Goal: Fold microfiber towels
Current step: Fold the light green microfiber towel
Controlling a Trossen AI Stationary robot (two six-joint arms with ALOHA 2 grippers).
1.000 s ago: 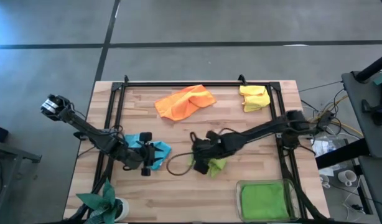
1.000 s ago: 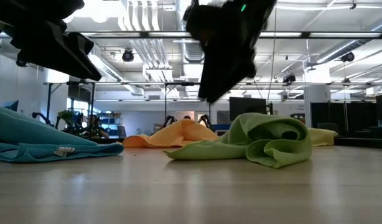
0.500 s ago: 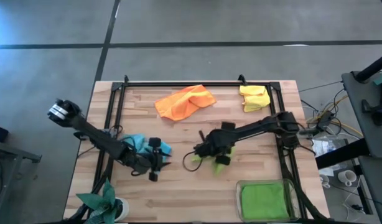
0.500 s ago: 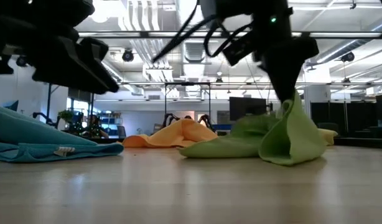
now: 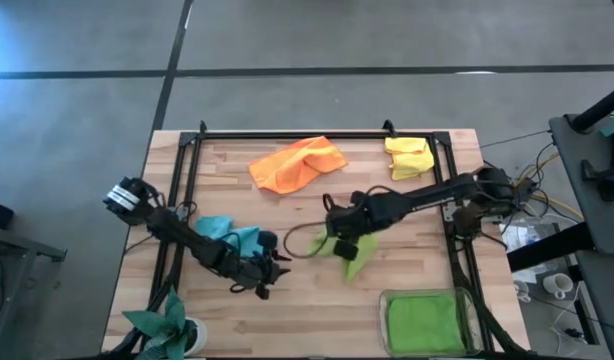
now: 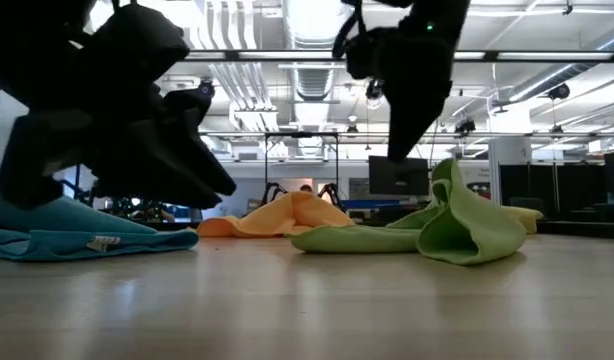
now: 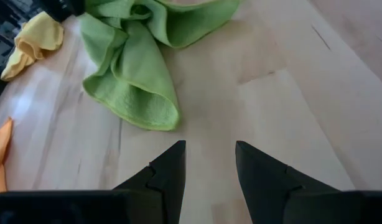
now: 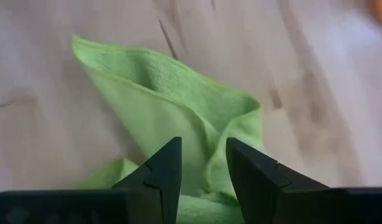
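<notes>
Right gripper (image 5: 339,228) over crumpled green towel (image 5: 345,250), left gripper (image 7: 209,163) just beside it, both jaws apart and empty; next: pinch corners, spread flat.

I'm working in a big open lab or workshop: exposed ceiling ducts (image 6: 317,75) and strip lights at 12 o'clock, monitors (image 6: 392,175) on stands behind, a wooden bench (image 5: 317,300) on grey concrete floor (image 5: 287,40).
</notes>
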